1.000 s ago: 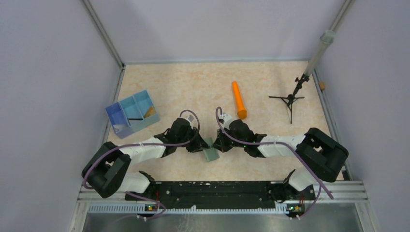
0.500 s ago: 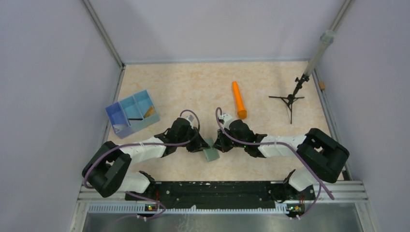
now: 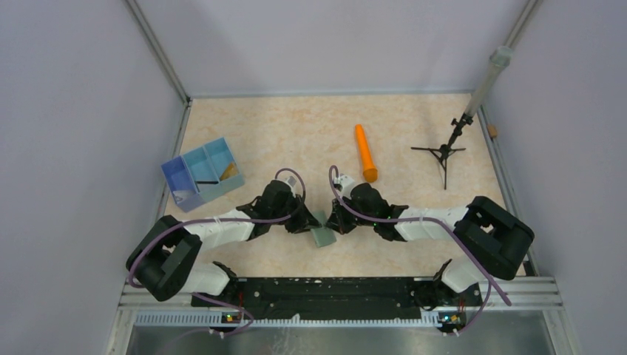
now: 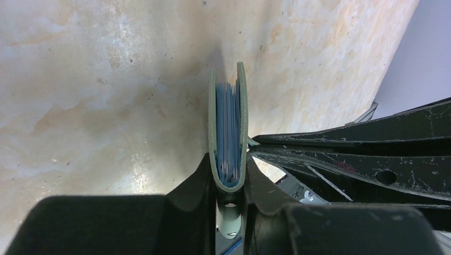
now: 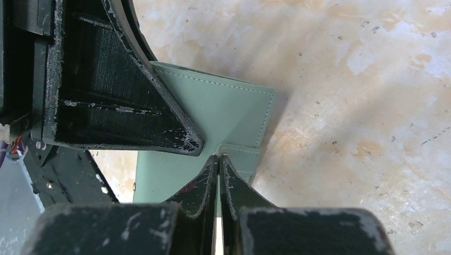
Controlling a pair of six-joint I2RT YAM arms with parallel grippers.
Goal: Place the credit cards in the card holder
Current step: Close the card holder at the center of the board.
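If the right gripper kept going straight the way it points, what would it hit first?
The card holder: the right gripper, shut, seems to pinch its tab, so the cover lies straight ahead. The left gripper clamps it close beside that line.

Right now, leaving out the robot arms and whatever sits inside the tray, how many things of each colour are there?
Blue: 1, three-compartment tray
Orange: 1, cylinder
Grey-green: 1, card holder
Black: 1, tripod stand
Tan: 1, small piece by the right rail
Total: 5
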